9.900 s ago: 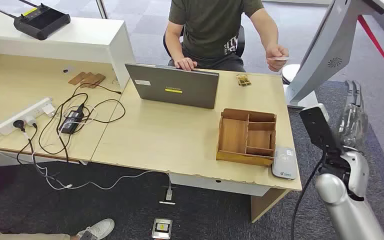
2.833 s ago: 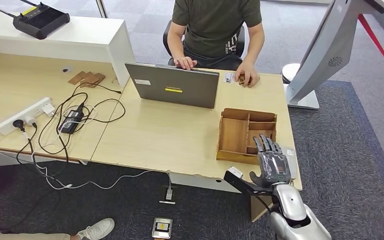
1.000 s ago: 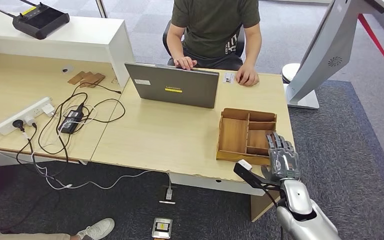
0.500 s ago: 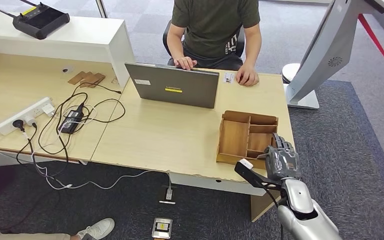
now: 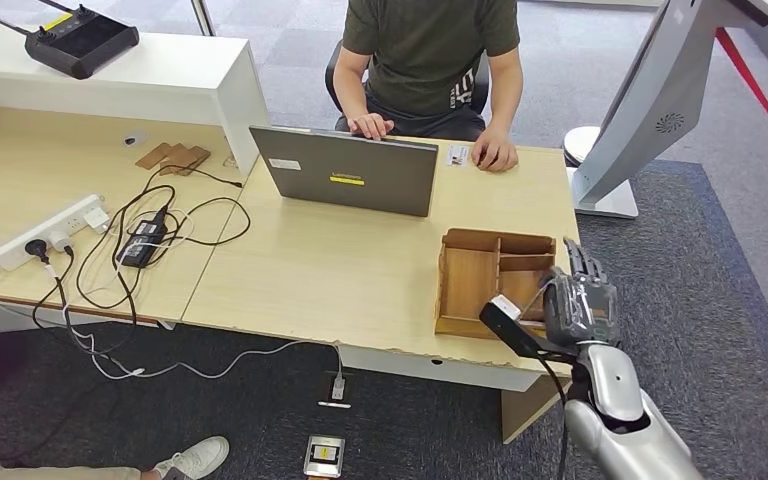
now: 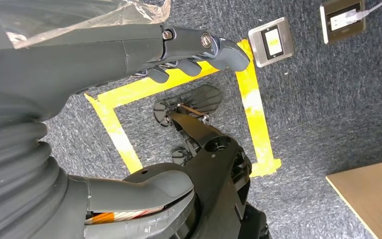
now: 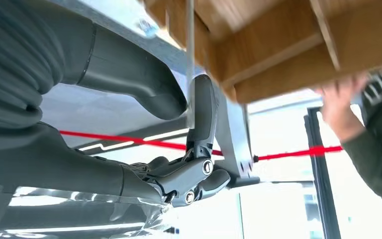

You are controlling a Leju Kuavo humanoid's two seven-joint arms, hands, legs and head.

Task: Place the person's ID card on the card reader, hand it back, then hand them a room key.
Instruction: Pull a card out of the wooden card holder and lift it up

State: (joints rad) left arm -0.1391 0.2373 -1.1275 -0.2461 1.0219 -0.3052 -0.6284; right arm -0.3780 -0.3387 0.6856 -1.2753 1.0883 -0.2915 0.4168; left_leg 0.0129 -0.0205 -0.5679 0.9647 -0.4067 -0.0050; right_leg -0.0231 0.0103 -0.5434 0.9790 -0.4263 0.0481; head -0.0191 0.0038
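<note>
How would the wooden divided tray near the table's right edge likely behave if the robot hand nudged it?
The wooden tray looks rigid and flat-bottomed, so it would probably slide on the smooth table rather than tip. It seems light, since its compartments look empty. The right robot hand is beside it, near the table edge.

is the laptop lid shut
No, the laptop stands open on the desk with its lid upright, its back toward the robot, and the person's hand behind it.

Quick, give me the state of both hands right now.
Left hand: open, holding nothing, hanging over the floor.
Right hand: pinching a thin card between thumb and finger, beside the wooden organizer.
</note>
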